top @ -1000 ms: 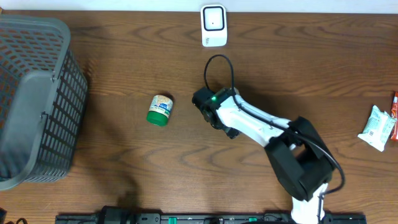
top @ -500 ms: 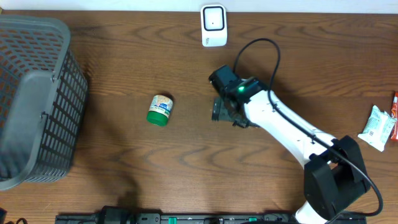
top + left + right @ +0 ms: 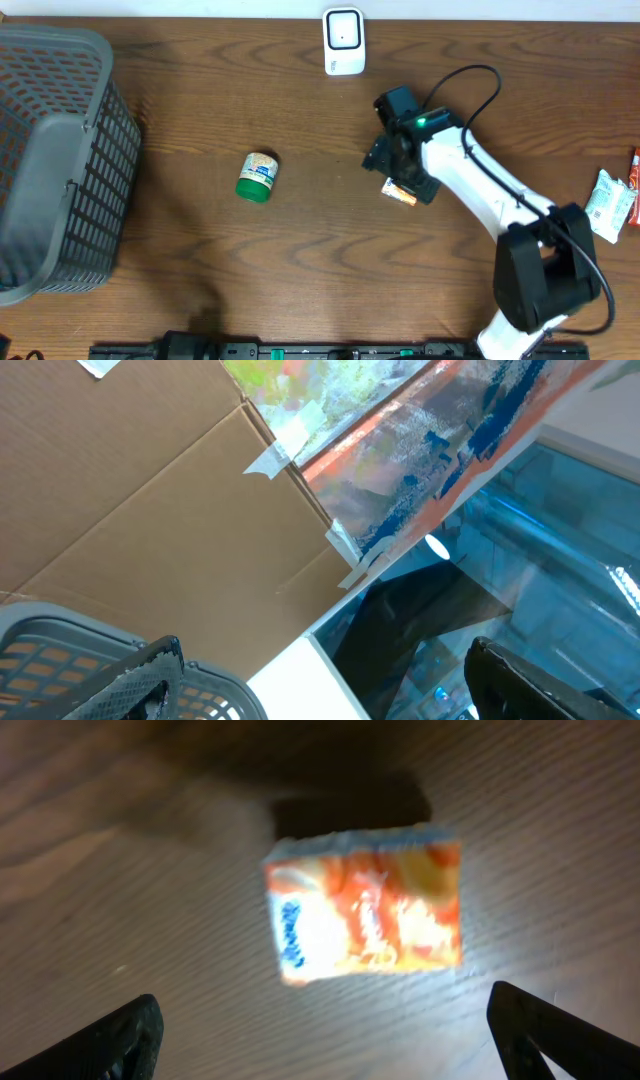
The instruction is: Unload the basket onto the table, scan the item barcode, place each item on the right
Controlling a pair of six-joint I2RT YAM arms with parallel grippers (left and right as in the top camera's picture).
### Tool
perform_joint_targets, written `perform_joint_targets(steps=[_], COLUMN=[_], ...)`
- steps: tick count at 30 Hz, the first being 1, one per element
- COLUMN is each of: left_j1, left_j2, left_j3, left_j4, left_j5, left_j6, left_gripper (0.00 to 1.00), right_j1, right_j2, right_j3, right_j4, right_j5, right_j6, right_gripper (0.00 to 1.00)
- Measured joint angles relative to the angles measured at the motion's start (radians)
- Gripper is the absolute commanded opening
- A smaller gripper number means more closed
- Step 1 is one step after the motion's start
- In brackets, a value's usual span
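Orange packet lies flat on the wooden table, printed face up, a little right of centre and nearer to me than the white scanner at the far edge. My right gripper hangs directly over it with its fingers spread wide on either side. They are apart from the packet and grasp nothing. In the wrist view the face is blurred and glared, and I cannot make out a barcode on it. I would guess the code sits on the underside or an edge, which is why a pick from above makes sense.

The scanner looks set with its window facing up, so I judge the packet must be lifted, carried to the far side and held code-down over it.

My left gripper is also spread and empty. Its camera points up past the rim of the grey basket at the left, parked clear of the work. A green-lidded jar lies well left of the packet, and more packets wait at the right edge.
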Motion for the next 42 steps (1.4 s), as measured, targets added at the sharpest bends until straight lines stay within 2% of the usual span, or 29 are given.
perform_joint_targets(steps=[9, 16, 18, 33, 37, 42], left_j1=[0.0, 0.0, 0.0, 0.0, 0.0, 0.0], left_j2=[0.0, 0.0, 0.0, 0.0, 0.0, 0.0], left_j3=[0.0, 0.0, 0.0, 0.0, 0.0, 0.0], left_j4=[0.0, 0.0, 0.0, -0.001, -0.001, 0.0], left_j5=[0.0, 0.0, 0.0, 0.0, 0.0, 0.0], left_j6=[0.0, 0.0, 0.0, 0.0, 0.0, 0.0], left_gripper=[0.9, 0.9, 0.9, 0.9, 0.9, 0.9], right_j1=[-0.058, -0.068, -0.079, -0.094, -0.086, -0.083], right_j2=[0.139, 0.148, 0.148, 0.172, 0.184, 0.193], right_j3=[-0.001, -0.001, -0.001, 0.002, 0.015, 0.029], right_j4=[0.009, 0.063, 0.067, 0.055, 0.05, 0.047], right_j5=[-0.071, -0.04, -0.035, -0.024, -0.025, -0.026], right_j6=[-0.151, -0.228, -0.251, -0.309, -0.309, -0.316], right_gripper=[0.99, 0.99, 0.95, 0.98, 0.95, 0.8])
